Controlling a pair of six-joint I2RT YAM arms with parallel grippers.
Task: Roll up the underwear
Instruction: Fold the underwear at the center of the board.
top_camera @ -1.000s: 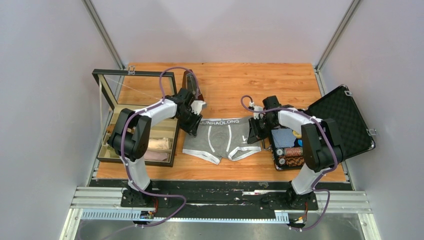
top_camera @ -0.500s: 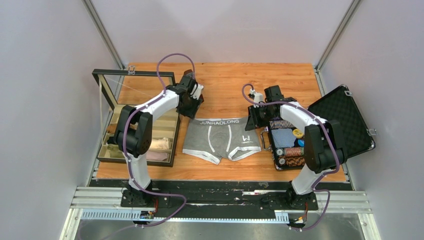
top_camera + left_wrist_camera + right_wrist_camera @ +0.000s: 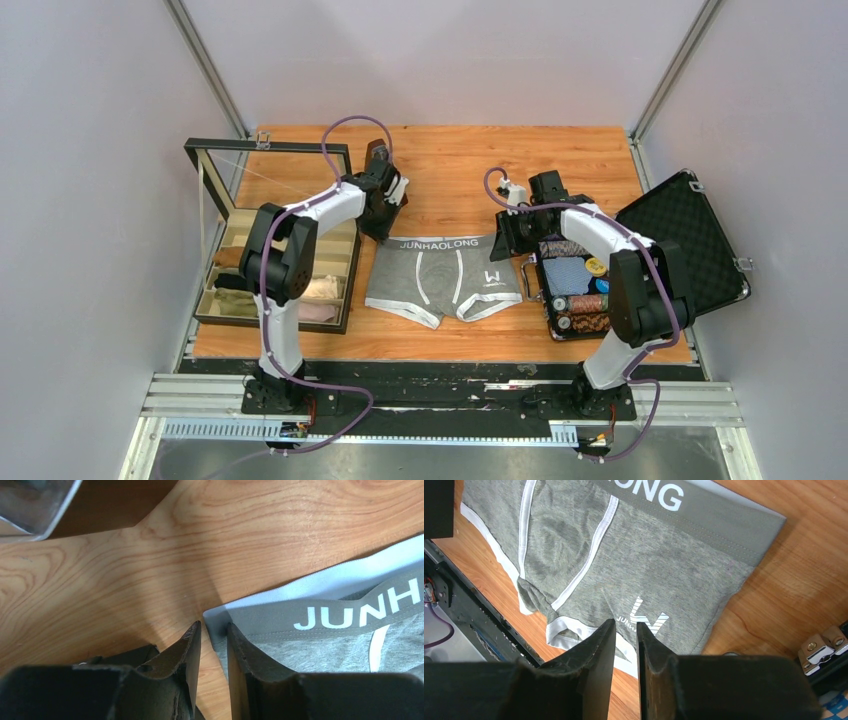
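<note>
The grey underwear (image 3: 443,280) lies flat and spread on the wooden table, with its lettered waistband at the far side. My left gripper (image 3: 384,228) hovers at the waistband's left corner. In the left wrist view the gripper (image 3: 213,626) has its jaws a narrow gap apart with nothing between them, and the underwear's corner (image 3: 260,615) lies just past the tips. My right gripper (image 3: 503,243) is at the waistband's right end. In the right wrist view it (image 3: 625,622) is narrowly open and empty, above the underwear's leg (image 3: 634,570).
A wooden compartment box (image 3: 205,305) with a raised glass lid stands at the left and holds beige and pinkish cloth rolls (image 3: 318,290). An open black case (image 3: 690,240) with rolled items (image 3: 580,305) stands at the right, close to the right gripper. Its latch (image 3: 821,645) shows in the right wrist view.
My left gripper has let go of the waistband's left corner and moved toward the far side. My right gripper has moved off the underwear's right side. The underwear now lies flat.
</note>
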